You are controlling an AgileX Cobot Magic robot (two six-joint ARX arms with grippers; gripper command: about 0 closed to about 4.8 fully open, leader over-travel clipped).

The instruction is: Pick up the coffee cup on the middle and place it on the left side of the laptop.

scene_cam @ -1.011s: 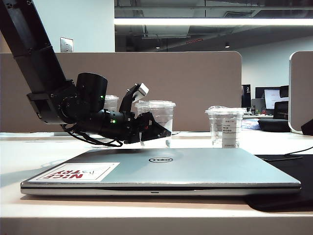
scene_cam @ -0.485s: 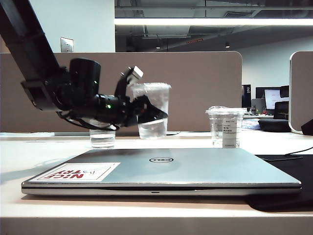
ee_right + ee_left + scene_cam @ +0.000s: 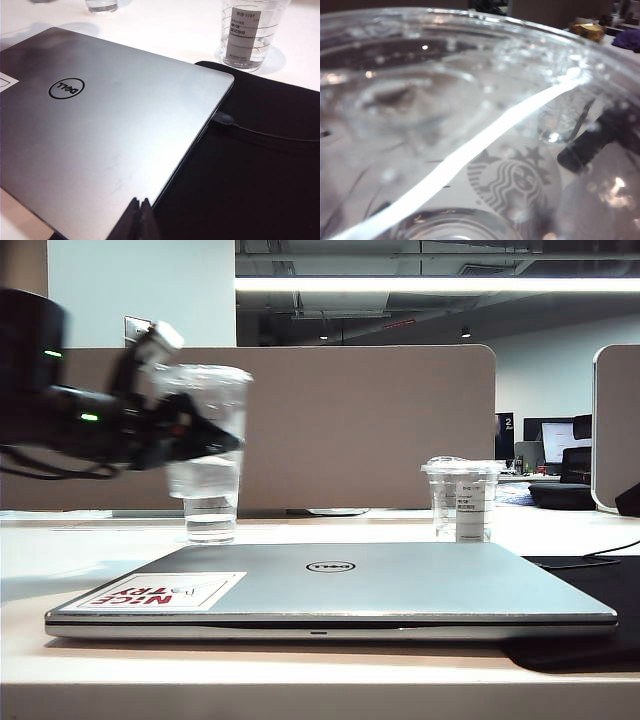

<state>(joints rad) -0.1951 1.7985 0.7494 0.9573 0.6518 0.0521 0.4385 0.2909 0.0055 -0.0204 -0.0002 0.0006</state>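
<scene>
Exterior: left tool clamped on coffee cup, airborne, upright, above worktop left-rear of laptop; drop spot lies below-left.
Left wrist: cup fills frame.
Right wrist: right tool tips together, parked over laptop.

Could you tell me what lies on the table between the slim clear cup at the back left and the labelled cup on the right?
A small flat grey object: in the exterior view it lies at the back of the table between the slim cup and the labelled cup, near the base of the partition. The left gripper holds the coffee cup aloft.
</scene>
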